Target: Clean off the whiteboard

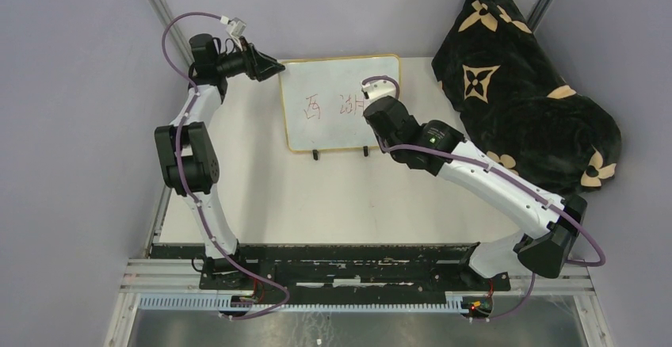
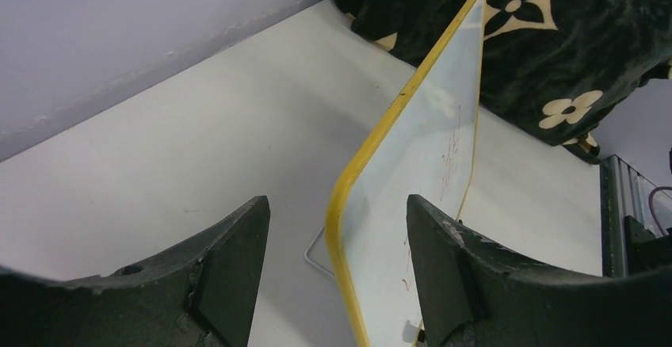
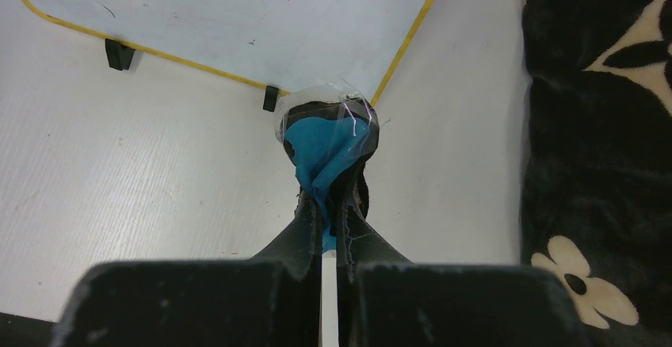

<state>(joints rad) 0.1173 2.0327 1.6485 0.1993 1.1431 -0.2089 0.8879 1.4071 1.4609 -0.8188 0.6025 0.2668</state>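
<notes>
One whiteboard (image 1: 333,129), edge inside left hand (image 2: 336,211), right hand (image 3: 333,198) holding cloth (image 3: 325,145), perhaps touching

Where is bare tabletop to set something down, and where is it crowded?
Free: table between whiteboard and arm bases. Crowded: black blanket on the right; left gripper and right gripper holding blue cloth at the whiteboard.

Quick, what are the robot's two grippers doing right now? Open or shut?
Left gripper: open, one finger on each side of the whiteboard edge.
Right gripper: closed on a blue cloth.
</notes>
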